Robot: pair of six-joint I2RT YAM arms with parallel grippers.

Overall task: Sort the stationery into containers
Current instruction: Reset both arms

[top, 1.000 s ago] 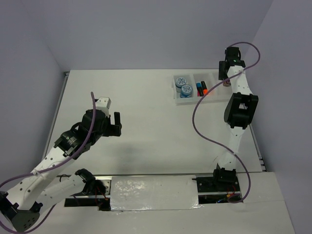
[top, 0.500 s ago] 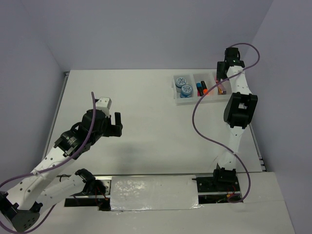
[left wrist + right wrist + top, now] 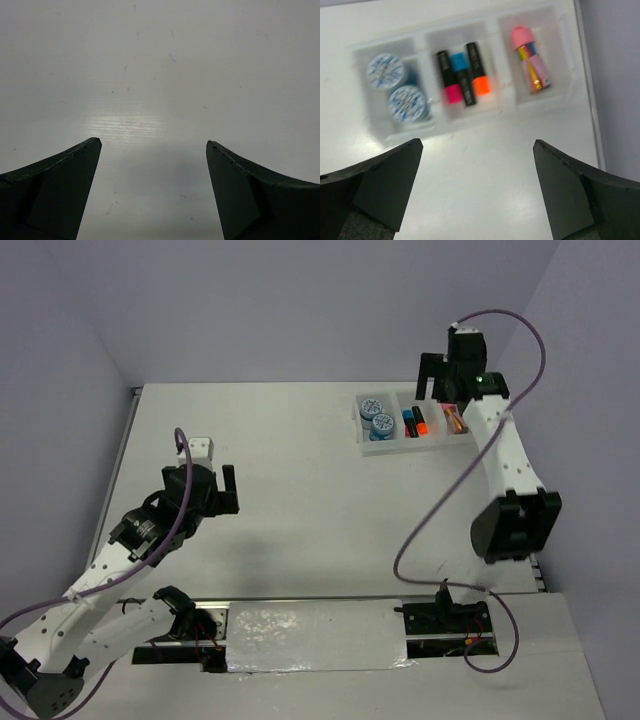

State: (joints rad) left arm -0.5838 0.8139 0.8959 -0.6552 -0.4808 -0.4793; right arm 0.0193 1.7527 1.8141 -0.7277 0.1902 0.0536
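Observation:
The white three-compartment tray [image 3: 470,123] [image 3: 368,447] lies at the far right of the table. Two blue-and-white jars [image 3: 407,102] [image 3: 381,424] fill its left compartment. Three black highlighters [image 3: 462,80] [image 3: 415,422], capped pink, blue and orange, lie in the middle one. In the right compartment rests the pink-capped tube of coloured pencils. My right gripper [image 3: 476,145] [image 3: 440,380] hangs open above the tray, holding nothing. Far off at mid-left, my left gripper [image 3: 152,142] [image 3: 232,492] is open over bare table.
The table's right edge [image 3: 592,100] runs just beside the tray, with the wall close behind it. A white padded strip [image 3: 315,635] lies between the arm bases at the near edge. A purple cable [image 3: 430,510] loops beside the right arm.
My right gripper opened, let the tube of coloured pencils go in the right compartment and lifted back above the tray. The left arm shifted slightly left, still open.

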